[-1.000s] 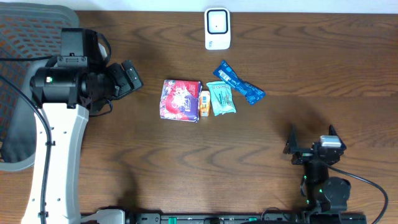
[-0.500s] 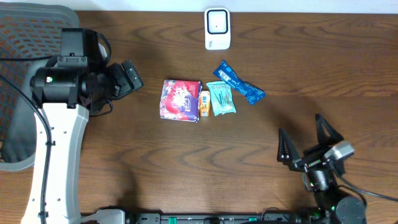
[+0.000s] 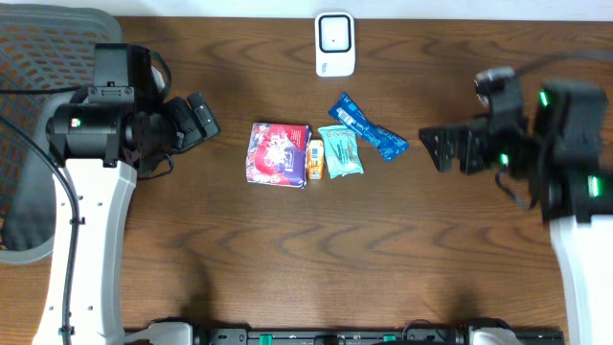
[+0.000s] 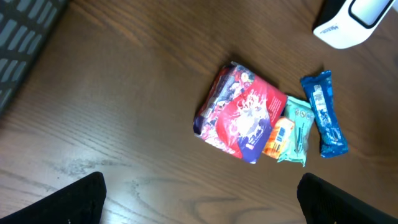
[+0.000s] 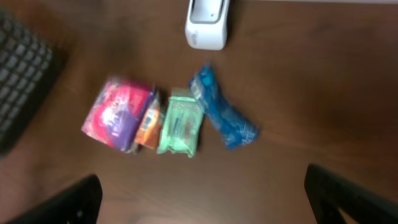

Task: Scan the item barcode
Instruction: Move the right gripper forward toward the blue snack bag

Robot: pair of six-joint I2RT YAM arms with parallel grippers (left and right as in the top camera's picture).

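Several small items lie in a row mid-table: a red and purple packet (image 3: 279,153), a small orange pack (image 3: 314,160), a teal packet (image 3: 341,151) and a blue wrapper bar (image 3: 368,126). Behind them stands the white barcode scanner (image 3: 335,43). My left gripper (image 3: 201,120) hangs open left of the row, holding nothing. Right of the blue bar, my right gripper (image 3: 436,149) is open and empty, pointing left. The left wrist view shows the red packet (image 4: 242,115) ahead of the open left gripper (image 4: 199,196). The blurred right wrist view shows the teal packet (image 5: 180,121) beyond the open right gripper (image 5: 202,196).
A grey plastic basket stands at the table's left end, behind my left arm. The table's far edge runs just behind the scanner. Bare wood lies in front of the row of items.
My right arm has lifted from the front right of the table and swung back to the right of the items, still open. The left arm and the items have not moved.
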